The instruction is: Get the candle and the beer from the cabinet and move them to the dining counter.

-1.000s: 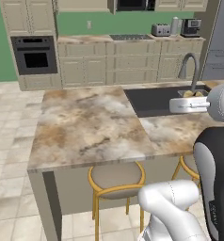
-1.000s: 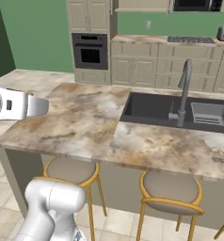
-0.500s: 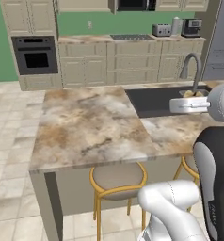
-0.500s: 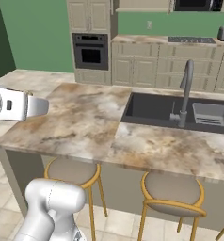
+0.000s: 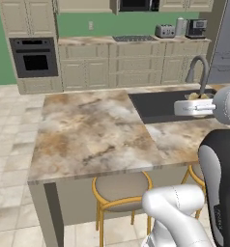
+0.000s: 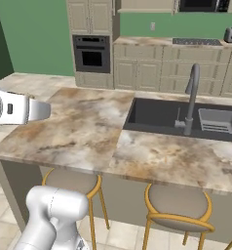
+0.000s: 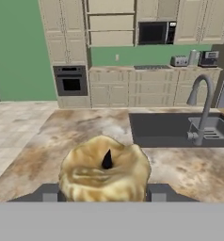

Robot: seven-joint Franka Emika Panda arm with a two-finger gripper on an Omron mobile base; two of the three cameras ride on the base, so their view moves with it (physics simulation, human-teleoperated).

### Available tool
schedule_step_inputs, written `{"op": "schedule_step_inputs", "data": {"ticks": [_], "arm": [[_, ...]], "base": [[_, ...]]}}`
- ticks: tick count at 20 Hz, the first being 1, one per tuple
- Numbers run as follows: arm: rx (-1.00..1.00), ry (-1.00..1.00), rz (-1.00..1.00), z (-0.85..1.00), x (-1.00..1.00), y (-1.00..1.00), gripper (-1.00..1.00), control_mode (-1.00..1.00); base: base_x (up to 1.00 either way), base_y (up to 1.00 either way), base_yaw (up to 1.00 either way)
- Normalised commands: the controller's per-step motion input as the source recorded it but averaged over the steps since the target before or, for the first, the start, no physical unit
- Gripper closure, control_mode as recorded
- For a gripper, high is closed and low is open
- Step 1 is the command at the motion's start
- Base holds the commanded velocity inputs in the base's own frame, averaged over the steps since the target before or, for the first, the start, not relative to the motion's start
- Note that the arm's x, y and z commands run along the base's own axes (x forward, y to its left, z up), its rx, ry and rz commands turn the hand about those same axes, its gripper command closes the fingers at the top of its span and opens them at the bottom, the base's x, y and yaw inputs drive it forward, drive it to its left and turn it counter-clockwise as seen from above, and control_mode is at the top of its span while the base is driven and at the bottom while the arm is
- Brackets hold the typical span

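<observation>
Both fingers of the end effector grip the candle above the dining counter.

candle: golden-brown (dark wick) | dining counter: beige-brown marbled

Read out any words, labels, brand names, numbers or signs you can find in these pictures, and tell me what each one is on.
None can be read: no lettering shows on the squat golden-brown candle, the black built-in oven, the silver toaster or the black microwave.
</observation>
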Motion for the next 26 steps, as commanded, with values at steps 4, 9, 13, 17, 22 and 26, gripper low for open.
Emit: {"op": "schedule_step_inputs", "data": {"ticks": [4, 9, 13, 17, 22, 26], "arm": [[0.00, 0.00, 0.00, 0.00, 0.00, 0.00, 1.00, 1.00], [0.00, 0.00, 0.00, 0.00, 0.00, 0.00, 1.00, 1.00], [0.01, 0.00, -0.04, -0.17, 0.52, -0.50, 1.00, -1.00], [0.02, 0.00, 0.00, -0.49, 0.68, -0.72, 1.00, -1.00], [0.01, 0.03, 0.00, -0.53, 0.75, -0.65, 1.00, -1.00], [0.00, 0.08, 0.00, -0.52, 0.78, -0.42, 1.00, -1.00]], "base": [[0.29, -0.32, -0.09], [0.22, -0.16, -0.11], [0.00, 0.00, 0.00], [0.00, 0.00, 0.00], [0.00, 0.00, 0.00], [0.00, 0.00, 0.00]]}}
